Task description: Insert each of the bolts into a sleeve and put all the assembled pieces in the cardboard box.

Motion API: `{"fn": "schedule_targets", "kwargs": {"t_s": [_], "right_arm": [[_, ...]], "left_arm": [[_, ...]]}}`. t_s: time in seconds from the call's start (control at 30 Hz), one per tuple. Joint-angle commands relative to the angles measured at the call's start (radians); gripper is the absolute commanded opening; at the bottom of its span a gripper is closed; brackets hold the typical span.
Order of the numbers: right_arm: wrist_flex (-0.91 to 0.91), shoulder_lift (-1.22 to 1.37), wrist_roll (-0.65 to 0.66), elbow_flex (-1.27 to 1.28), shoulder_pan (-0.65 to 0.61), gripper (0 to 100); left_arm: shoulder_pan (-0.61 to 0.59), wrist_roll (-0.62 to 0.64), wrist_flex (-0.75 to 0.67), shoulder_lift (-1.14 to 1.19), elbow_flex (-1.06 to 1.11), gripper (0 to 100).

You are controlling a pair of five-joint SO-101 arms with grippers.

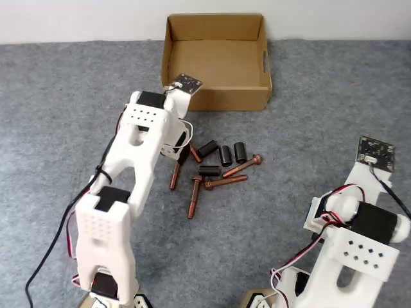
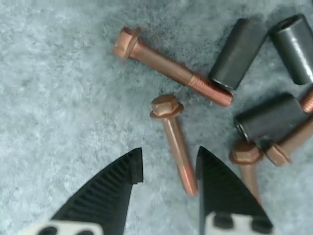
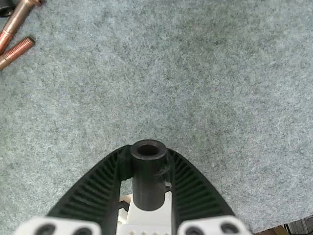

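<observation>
Several copper bolts [image 1: 225,181] and short black sleeves [image 1: 225,155] lie in a loose pile on the grey carpet in front of the cardboard box [image 1: 215,96]. My left gripper [image 2: 169,161] hangs open just over the pile's left side, its fingers on either side of one bolt [image 2: 175,142] without touching it. Another bolt [image 2: 171,66] and three sleeves [image 2: 239,51] lie just beyond it. My right gripper [image 3: 148,164] is shut on a black sleeve [image 3: 148,171], held with its bore facing the camera, over bare carpet at the lower right.
The box stands open at the back centre, with nothing visible inside it. Two bolt ends [image 3: 14,29] show at the corner of the right wrist view. The left arm [image 1: 138,160] stretches from the front left up to the pile; the right arm [image 1: 356,237] sits at the front right.
</observation>
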Motion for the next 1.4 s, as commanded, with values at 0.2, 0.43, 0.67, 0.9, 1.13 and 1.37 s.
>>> {"fn": "schedule_targets", "kwargs": {"t_s": [0.2, 0.43, 0.67, 0.9, 1.13, 1.37], "right_arm": [[0.031, -0.013, -0.006, -0.006, 0.012, 0.9], [0.031, -0.013, -0.006, -0.006, 0.008, 0.9], [0.024, -0.013, -0.006, -0.002, 0.007, 0.9], [0.024, -0.021, 0.0, -0.002, 0.004, 0.9], [0.031, -0.022, 0.018, -0.005, -0.087, 0.9], [0.027, -0.062, 0.015, -0.006, -0.116, 0.9]], "left_arm": [[0.009, 0.0, 0.008, 0.209, -0.203, 18], [0.009, 0.072, 0.083, 0.299, -0.344, 10], [0.072, 0.071, 0.213, 0.356, -0.438, 0], [0.075, 0.117, 0.256, 0.18, -0.467, 0], [0.075, 0.118, 0.256, -0.187, -0.137, 0], [0.077, 0.152, 0.236, -0.628, 0.134, 0]]}}
